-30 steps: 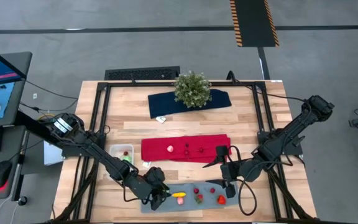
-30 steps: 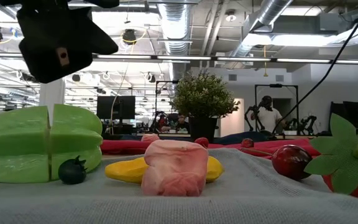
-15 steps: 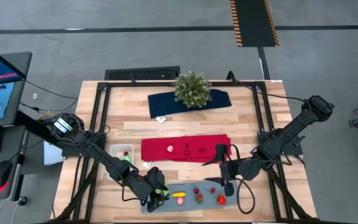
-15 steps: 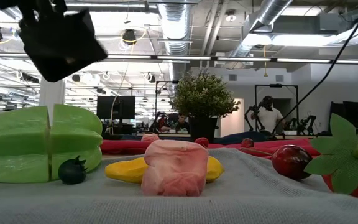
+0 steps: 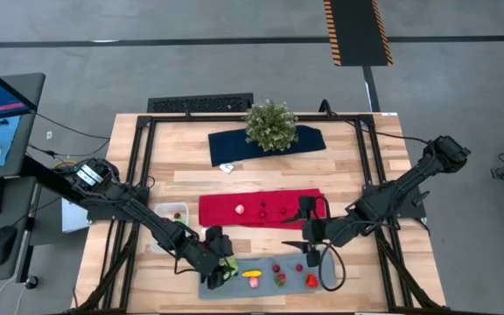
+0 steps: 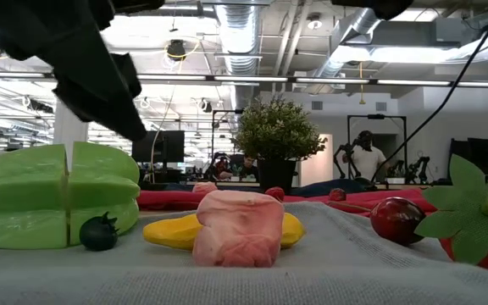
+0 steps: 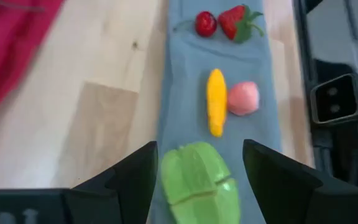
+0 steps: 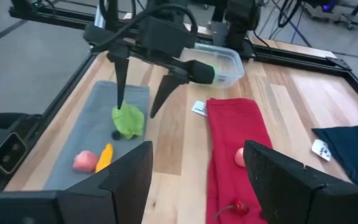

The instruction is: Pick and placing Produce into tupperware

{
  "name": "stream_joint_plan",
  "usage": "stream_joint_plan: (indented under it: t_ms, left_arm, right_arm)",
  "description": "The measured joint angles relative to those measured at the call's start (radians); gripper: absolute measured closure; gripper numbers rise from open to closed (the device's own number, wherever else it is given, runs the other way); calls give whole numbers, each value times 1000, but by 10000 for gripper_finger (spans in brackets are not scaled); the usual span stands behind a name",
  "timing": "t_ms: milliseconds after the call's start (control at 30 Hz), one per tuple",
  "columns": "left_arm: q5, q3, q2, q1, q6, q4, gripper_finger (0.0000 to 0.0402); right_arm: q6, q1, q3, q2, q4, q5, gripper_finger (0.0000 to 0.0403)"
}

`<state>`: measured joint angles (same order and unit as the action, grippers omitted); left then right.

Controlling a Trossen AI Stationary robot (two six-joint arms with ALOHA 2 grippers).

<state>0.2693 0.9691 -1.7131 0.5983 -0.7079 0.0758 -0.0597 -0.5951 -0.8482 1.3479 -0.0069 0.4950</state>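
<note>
The produce lies on a grey mat (image 5: 261,278) near the table's front edge: a green leafy piece (image 7: 201,183), a yellow piece (image 7: 215,109), a pink one (image 7: 243,98), a dark berry (image 6: 98,233), a red ball and a strawberry (image 7: 238,22). More small pieces sit on the red cloth (image 5: 261,210). The clear tupperware (image 5: 171,215) stands left of that cloth with a green piece inside. My left gripper (image 7: 199,149) is open, its fingers on either side of the green leafy piece (image 8: 128,120). My right gripper (image 5: 303,254) hangs open above the mat's right part.
A potted plant (image 5: 270,125) stands on a dark blue cloth (image 5: 309,140) at the far side. Black frame rails (image 5: 143,166) run along the table's left and right sides. Bare wood lies between the red cloth and the mat.
My left gripper has rolled and dipped a little lower over the green leafy piece at the mat's left end. My right gripper has drifted toward the table's far side. The produce has stayed where it was.
</note>
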Motion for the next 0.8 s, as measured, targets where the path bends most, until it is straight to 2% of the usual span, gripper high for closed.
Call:
stream_joint_plan:
  t_ms: [100, 200, 300, 433, 600, 800]
  left_arm:
    - [16, 70, 0, 7, 28, 86, 176]
    - [57, 153, 1, 36, 29, 272, 176]
    - [144, 194, 1, 59, -69, 398, 176]
    - [161, 192, -5, 80, -141, 389, 176]
    - [90, 191, -42, 117, -184, 410, 176]
    - [56, 192, -51, 141, -206, 406, 176]
  right_arm:
    - [0, 18, 0, 0, 0, 0, 128]
    - [-1, 35, 0, 0, 0, 0, 128]
    - [-1, 51, 0, 0, 0, 0, 128]
    - [-1, 74, 0, 0, 0, 0, 128]
    - [-1, 99, 0, 0, 0, 0, 128]
    - [-1, 132, 0, 0, 0, 0, 128]
